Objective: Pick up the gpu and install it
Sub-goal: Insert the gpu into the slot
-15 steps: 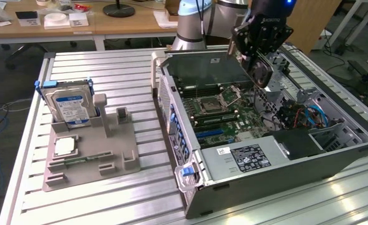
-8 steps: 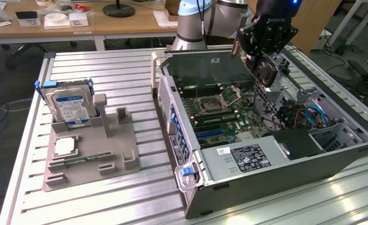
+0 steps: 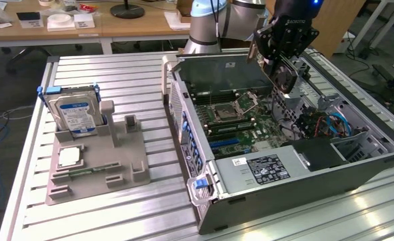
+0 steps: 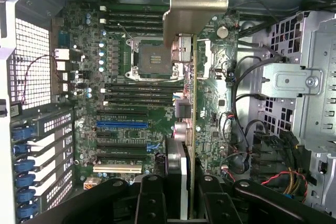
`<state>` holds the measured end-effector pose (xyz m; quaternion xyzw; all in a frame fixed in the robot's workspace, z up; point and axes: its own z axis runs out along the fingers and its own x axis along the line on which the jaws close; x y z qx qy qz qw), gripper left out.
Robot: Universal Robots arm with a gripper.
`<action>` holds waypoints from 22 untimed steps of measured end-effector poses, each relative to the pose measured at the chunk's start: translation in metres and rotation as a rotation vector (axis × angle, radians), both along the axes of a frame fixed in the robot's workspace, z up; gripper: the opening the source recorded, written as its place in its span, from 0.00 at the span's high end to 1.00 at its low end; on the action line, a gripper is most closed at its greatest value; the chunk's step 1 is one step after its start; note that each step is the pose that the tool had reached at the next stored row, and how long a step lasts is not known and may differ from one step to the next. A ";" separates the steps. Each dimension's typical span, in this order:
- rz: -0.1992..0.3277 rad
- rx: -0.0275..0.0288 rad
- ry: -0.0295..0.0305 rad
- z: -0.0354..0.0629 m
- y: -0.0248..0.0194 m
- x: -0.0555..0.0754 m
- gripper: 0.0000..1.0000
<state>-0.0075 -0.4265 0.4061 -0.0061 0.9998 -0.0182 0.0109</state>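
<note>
My gripper (image 3: pixel 282 59) hangs over the open computer case (image 3: pixel 358 165), shut on the gpu (image 3: pixel 286 76). The card stands on edge above the case's far right part, clear of the motherboard (image 3: pixel 234 120). In the wrist view the gpu (image 4: pixel 190 82) shows edge-on between the black fingers (image 4: pixel 151 200), its metal bracket (image 4: pixel 194 9) at the far end. Below it lies the motherboard (image 4: pixel 131 77) with a bare processor socket (image 4: pixel 149 56). A blue expansion slot (image 4: pixel 122 125) lies off to one side of the card, with black and white slots beside it.
A grey fixture (image 3: pixel 96 170) on the slatted table holds a silver hard drive (image 3: pixel 76 113), a processor chip (image 3: pixel 70 156) and a green memory stick (image 3: pixel 83 171). Inside the case are a power supply (image 3: pixel 264 168), blue cables (image 3: pixel 327 125) and a metal drive cage (image 4: pixel 302 82).
</note>
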 end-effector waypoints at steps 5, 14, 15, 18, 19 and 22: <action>0.009 0.0006 0.0000 -0.0001 0.0000 0.000 0.72; 0.147 0.0005 0.0001 0.0000 0.0000 0.000 0.72; 0.165 0.0006 0.0000 0.0000 0.0000 0.000 0.72; 0.219 0.0005 0.0000 0.0000 0.0000 0.000 0.72; 0.235 0.0006 0.0001 0.0000 0.0000 0.000 0.72; 0.289 0.0005 0.0000 0.0000 0.0000 0.000 0.72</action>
